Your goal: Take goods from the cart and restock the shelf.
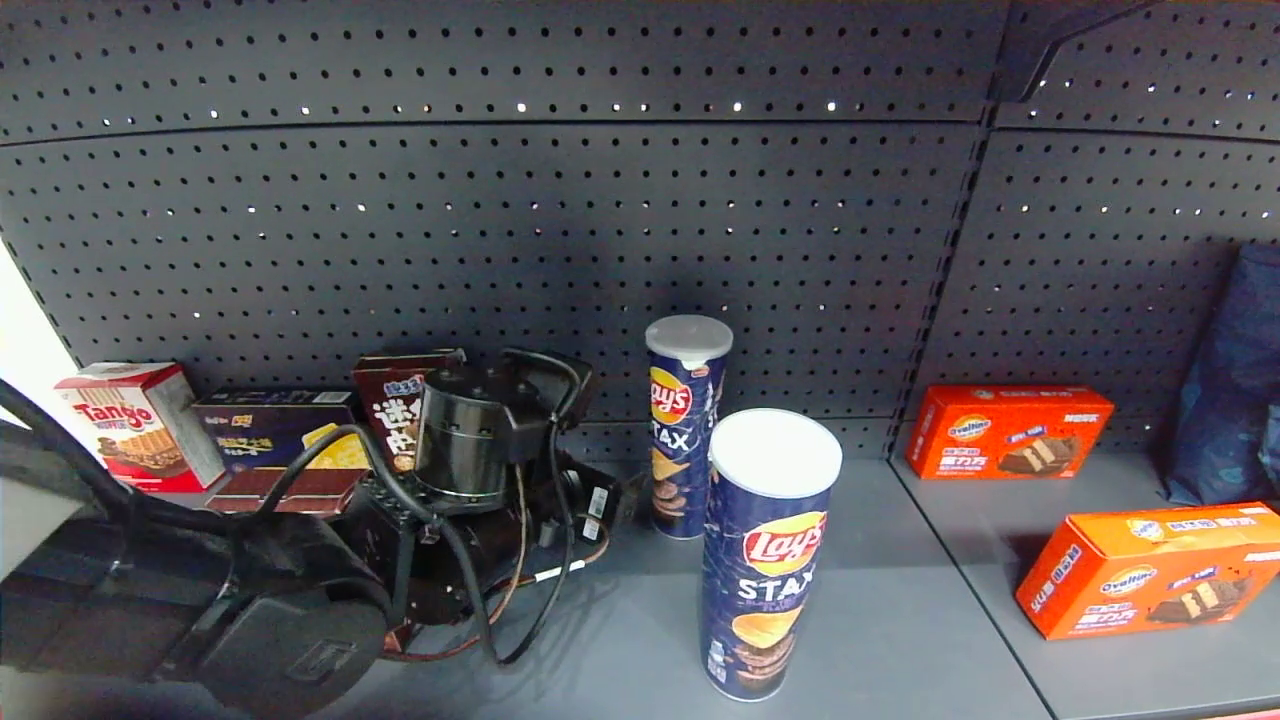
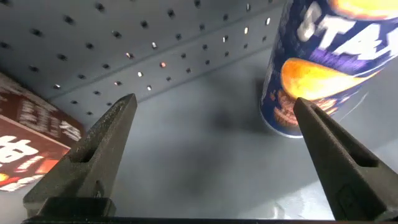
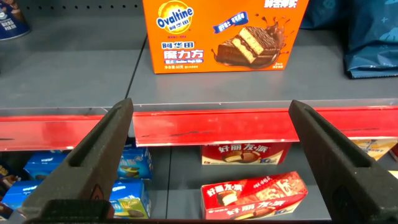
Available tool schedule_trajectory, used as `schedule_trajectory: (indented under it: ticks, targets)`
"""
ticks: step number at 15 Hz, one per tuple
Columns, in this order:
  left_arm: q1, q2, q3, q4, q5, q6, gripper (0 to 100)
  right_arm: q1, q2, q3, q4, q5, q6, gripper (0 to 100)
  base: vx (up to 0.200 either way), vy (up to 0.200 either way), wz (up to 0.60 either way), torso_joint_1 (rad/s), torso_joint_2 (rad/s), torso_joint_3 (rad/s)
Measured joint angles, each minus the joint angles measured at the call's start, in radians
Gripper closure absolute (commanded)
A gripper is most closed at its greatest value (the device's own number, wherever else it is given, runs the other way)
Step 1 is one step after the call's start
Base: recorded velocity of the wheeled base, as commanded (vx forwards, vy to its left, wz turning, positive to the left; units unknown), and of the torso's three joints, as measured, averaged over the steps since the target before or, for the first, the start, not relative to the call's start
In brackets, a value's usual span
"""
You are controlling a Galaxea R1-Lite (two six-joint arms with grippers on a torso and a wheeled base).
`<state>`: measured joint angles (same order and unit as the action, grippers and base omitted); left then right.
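Two dark blue chip cans stand upright on the grey shelf point(image 1: 900, 560): the rear can point(image 1: 685, 425) near the pegboard and the front can point(image 1: 765, 550) closer to me. My left arm reaches onto the shelf at the left; its gripper point(image 2: 214, 112) is open and empty, with the rear can point(image 2: 323, 62) just past one fingertip and a brown snack box point(image 2: 31, 140) beside the other. My right gripper point(image 3: 211, 118) is open and empty, held in front of the shelf's red edge strip point(image 3: 211, 124), facing an orange cake box point(image 3: 221, 34).
A red-and-white wafer box point(image 1: 140, 420), a dark blue box point(image 1: 275, 425) and a brown box point(image 1: 400, 395) sit at the shelf's left. Two orange boxes point(image 1: 1005, 430) point(image 1: 1150, 580) and a blue bag point(image 1: 1235, 380) are on the right section. Lower shelves hold red and blue boxes point(image 3: 252, 196).
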<state>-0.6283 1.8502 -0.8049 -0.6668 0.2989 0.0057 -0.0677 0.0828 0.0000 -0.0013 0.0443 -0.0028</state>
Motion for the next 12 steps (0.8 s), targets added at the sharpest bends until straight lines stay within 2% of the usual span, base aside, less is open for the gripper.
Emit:
schedule_trajectory:
  ticks: [12]
  targets:
    - [-0.018, 0.095, -0.060, 0.001, -0.006, -0.001, 0, 0.000, 0.000, 0.000, 0.000, 0.000, 0.000, 0, 0.000, 0.000, 0.00, 0.000, 0.00, 0.000]
